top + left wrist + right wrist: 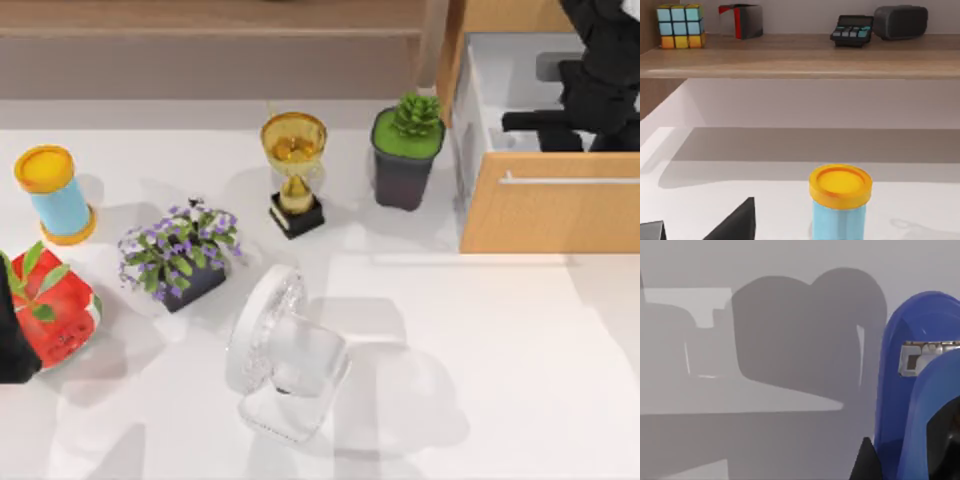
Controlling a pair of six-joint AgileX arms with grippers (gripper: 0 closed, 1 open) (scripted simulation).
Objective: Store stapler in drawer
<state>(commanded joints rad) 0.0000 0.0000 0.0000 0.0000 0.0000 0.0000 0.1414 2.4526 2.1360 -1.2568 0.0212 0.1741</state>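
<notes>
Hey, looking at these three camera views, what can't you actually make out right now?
- Top view: the right arm covers the open drawer's inside, hiding the right gripper fingers and whatever they hold.
- Right wrist view: the blue stapler is cut off by the frame edge; whether it rests on the drawer floor is unclear.
- Left wrist view: the left gripper's fingertips are cropped.

Bright, even light is falling on the white bench [500, 400], and the fan [280, 350], the trophy [294, 170] and the potted succulent [405, 150] are throwing soft, pale shadows toward the right and front, so the light is seeming to come from above and from the left. Under the wooden shelf [800, 60] a broad grey shadow is lying across the bench. Inside the drawer [765, 365] it is dimmer, with large rounded shadows spreading over the white wall beside the blue stapler [912, 405], whose near edge is looking soft.
</notes>
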